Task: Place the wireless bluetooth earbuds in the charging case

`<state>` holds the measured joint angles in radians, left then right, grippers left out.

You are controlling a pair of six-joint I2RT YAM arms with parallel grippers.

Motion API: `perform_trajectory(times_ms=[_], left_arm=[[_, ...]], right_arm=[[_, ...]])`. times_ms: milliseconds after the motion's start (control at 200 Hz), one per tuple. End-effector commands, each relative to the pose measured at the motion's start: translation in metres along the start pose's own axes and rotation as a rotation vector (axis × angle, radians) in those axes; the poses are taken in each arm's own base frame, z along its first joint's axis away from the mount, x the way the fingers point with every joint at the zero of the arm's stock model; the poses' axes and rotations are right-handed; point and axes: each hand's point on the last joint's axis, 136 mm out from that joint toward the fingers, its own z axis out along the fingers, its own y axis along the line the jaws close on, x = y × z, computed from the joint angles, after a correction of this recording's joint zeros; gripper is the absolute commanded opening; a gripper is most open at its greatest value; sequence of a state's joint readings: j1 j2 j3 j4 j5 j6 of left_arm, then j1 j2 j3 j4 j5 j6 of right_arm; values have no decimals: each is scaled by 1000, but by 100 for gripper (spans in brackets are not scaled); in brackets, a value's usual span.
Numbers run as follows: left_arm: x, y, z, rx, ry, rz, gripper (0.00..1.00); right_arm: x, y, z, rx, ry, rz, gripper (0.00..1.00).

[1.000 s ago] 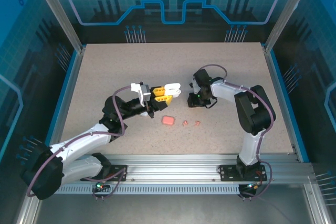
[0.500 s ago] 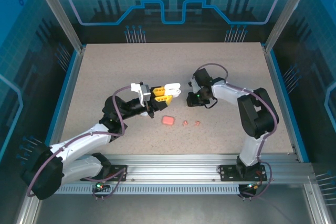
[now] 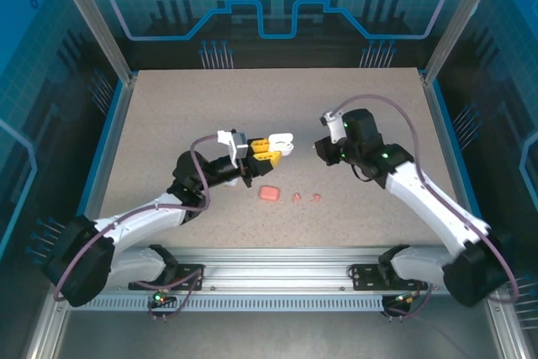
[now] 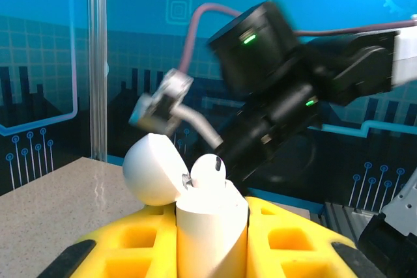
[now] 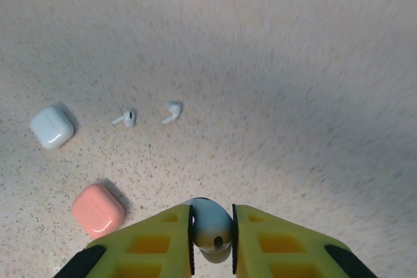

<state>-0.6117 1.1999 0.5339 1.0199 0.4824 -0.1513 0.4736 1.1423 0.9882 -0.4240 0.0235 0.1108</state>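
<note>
**A:** From above, what do the arms hold?

**B:** The left gripper is clamped on an open white case. The right gripper hangs near it over the table; there I cannot tell its grip. Closer to the bases lie a pink case and two pinkish earbuds, apart from each other.

**A:** And the left wrist camera?

**B:** Yellow fingers squeeze the open white case, its lid tipped back. One seated earbud sticks out of it.

**A:** The right wrist camera?

**B:** The right gripper is closed on a held earbud. On the table beyond lie a closed white case, the pink case and two loose white earbuds.
</note>
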Motion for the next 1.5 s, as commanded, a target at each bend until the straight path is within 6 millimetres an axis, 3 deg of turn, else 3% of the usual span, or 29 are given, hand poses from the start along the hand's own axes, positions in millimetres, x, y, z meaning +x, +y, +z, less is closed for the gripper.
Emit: perform_trajectory(times_ms=[0, 270, 560, 720, 935, 1491], left_arm=[[-23, -3, 6, 17, -75, 31, 0], [-19, 0, 14, 29, -72, 28, 0], [-13, 2, 15, 32, -73, 17, 0], [-11, 1, 15, 34, -70, 14, 0], [-10, 0, 15, 35, -69, 13, 0], [-12, -4, 12, 46, -87, 25, 0]], right_arm=[[-21, 7, -33, 20, -135, -148, 21], [-52, 35, -105, -11, -323, -333, 21], [-78, 83, -128, -4, -411, -532, 21], [-91, 108, -124, 6, -428, -624, 21], [-101, 127, -111, -6, -407, -678, 21], [-98, 136, -84, -6, -324, -718, 21]])
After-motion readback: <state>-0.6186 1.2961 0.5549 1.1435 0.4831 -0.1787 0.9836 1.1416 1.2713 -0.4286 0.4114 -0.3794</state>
